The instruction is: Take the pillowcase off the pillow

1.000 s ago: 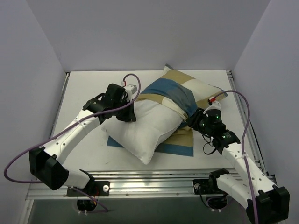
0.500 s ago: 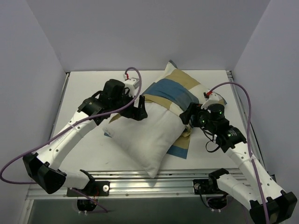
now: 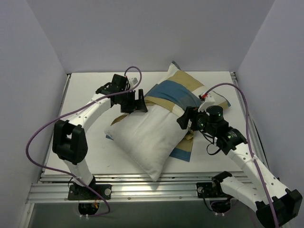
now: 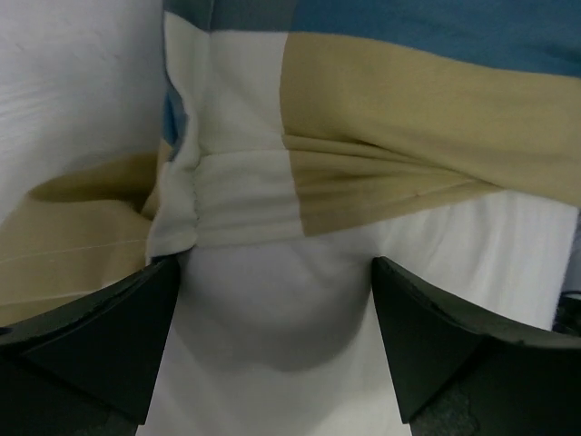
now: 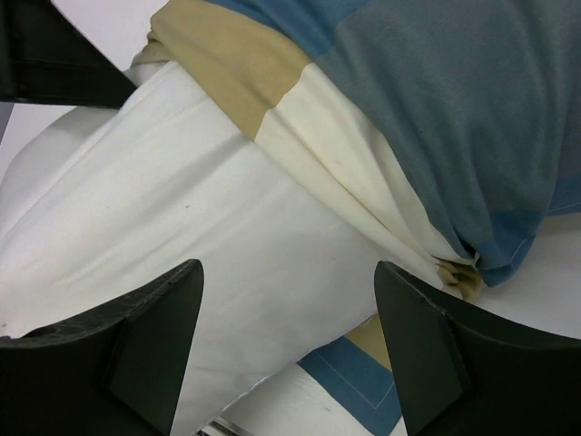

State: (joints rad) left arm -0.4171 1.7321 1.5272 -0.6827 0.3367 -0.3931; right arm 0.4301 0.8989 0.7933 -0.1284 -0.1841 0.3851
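Observation:
The plain white pillow (image 3: 145,137) lies slanted across the table, its near end bare. The blue, tan and cream pillowcase (image 3: 173,92) covers its far end, bunched into a ridge (image 4: 245,195) across the middle. A flat part of the pillowcase (image 3: 183,149) lies under the pillow's right side. My left gripper (image 3: 136,101) stands open over the pillow's left edge by the ridge, with bare pillow (image 4: 272,318) between its fingers (image 4: 100,345). My right gripper (image 3: 186,118) is open at the pillow's right flank, over white pillow (image 5: 182,209) below the ridge, holding nothing. The blue pillowcase panel (image 5: 454,109) fills its upper right.
The white table (image 3: 85,137) is walled at the back, left and right. An aluminium rail (image 3: 156,183) runs along the near edge. Purple cables (image 3: 42,133) loop off both arms. The left gripper's finger (image 5: 45,64) shows in the right wrist view's top left corner.
Both grippers have opened. The left gripper has moved slightly toward the back. The right gripper has risen and shifted left. The pillow has slid nearer the front, with more white showing.

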